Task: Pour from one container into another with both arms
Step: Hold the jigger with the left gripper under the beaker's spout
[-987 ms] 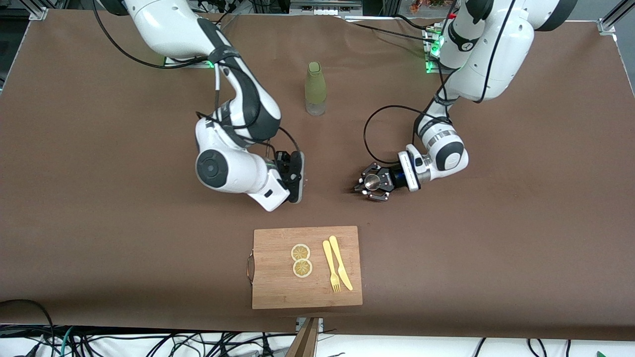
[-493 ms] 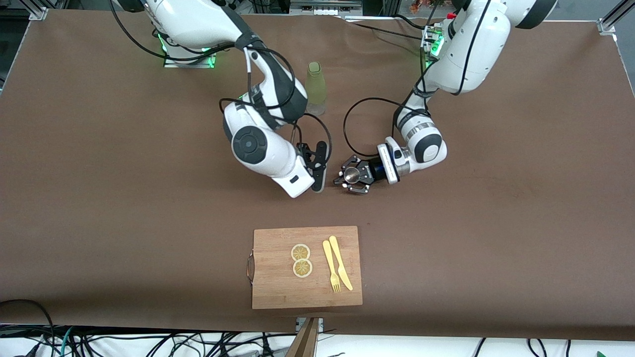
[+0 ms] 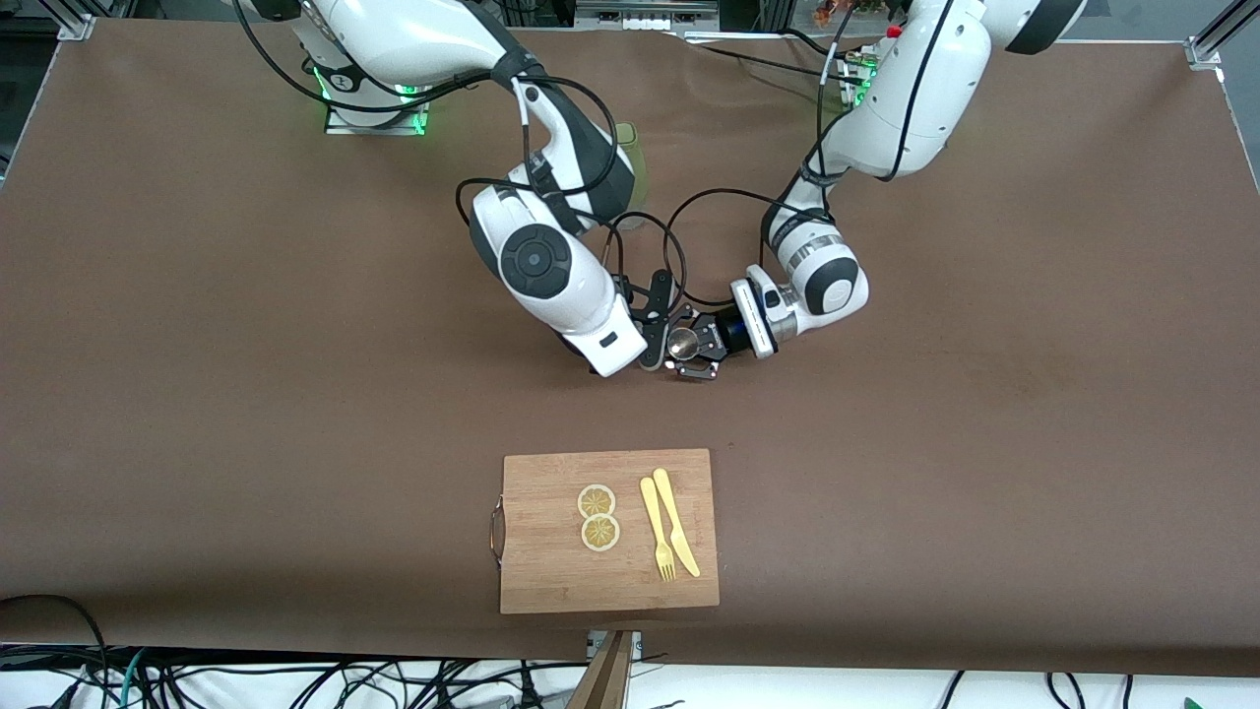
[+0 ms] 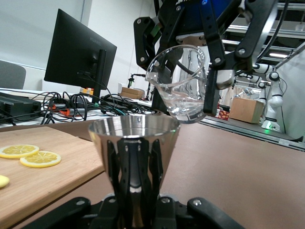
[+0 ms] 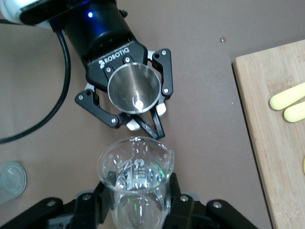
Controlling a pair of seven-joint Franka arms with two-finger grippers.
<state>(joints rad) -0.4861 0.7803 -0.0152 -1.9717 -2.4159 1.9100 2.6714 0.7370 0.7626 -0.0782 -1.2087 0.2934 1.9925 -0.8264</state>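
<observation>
My left gripper (image 3: 684, 347) (image 4: 134, 183) is shut on a steel cup (image 3: 680, 343) (image 4: 135, 136) (image 5: 133, 89), held upright low over the middle of the table. My right gripper (image 3: 657, 320) (image 5: 138, 205) is shut on a clear glass beaker (image 4: 179, 85) (image 5: 136, 174). The beaker hangs tilted just above and beside the cup's rim, its spout toward the cup. In the front view the beaker is almost hidden by the right hand. I cannot tell whether any liquid is in it.
A greenish bottle (image 3: 635, 162) stands farther from the front camera, partly hidden by the right arm. A wooden cutting board (image 3: 551, 581) (image 5: 271, 157) nearer the camera carries two lemon slices (image 3: 598, 517) (image 4: 28, 155), a yellow fork (image 3: 656, 532) and a knife (image 3: 679, 527).
Both arms have come together over the table's middle. The right gripper with the beaker and the left gripper with the steel cup now almost touch.
</observation>
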